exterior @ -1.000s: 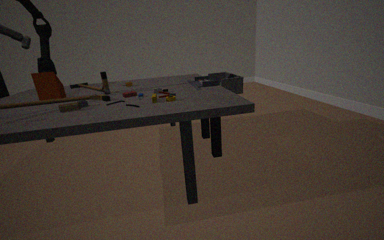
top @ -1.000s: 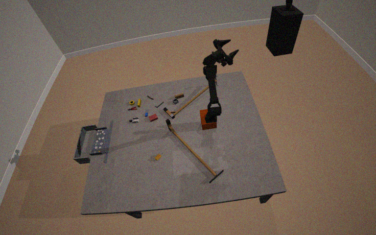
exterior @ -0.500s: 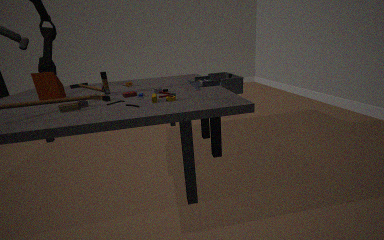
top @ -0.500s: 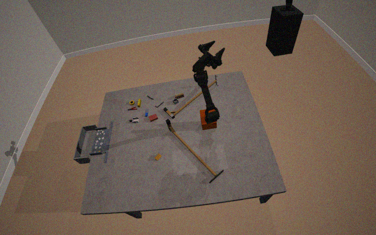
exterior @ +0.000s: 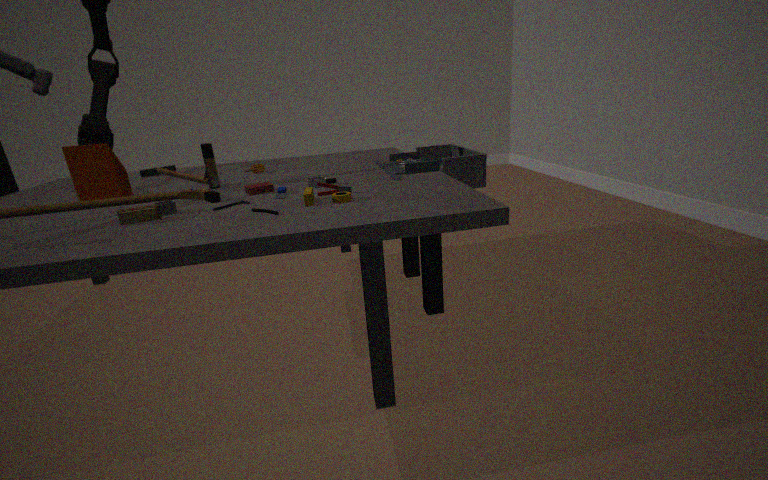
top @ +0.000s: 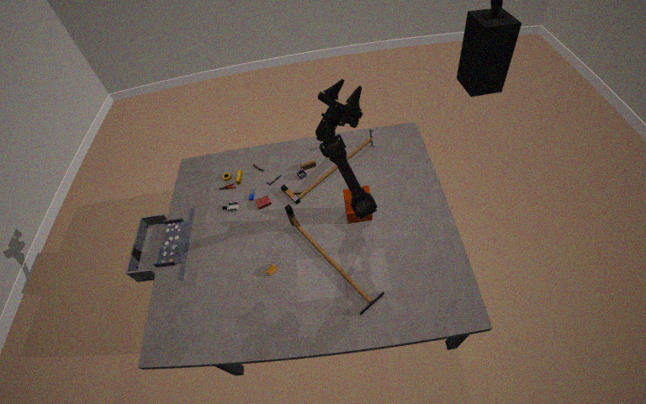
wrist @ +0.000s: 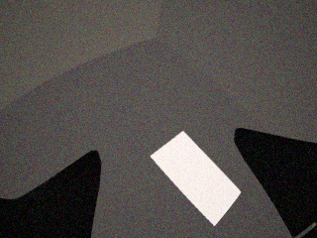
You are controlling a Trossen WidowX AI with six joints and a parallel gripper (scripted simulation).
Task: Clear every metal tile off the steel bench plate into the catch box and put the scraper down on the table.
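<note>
My gripper [top: 346, 90] [wrist: 170, 147] is open, fingers apart with nothing between. Metal tiles [top: 170, 240] lie on the bench plate [top: 184, 247] at the worktop's box-side edge.
</note>
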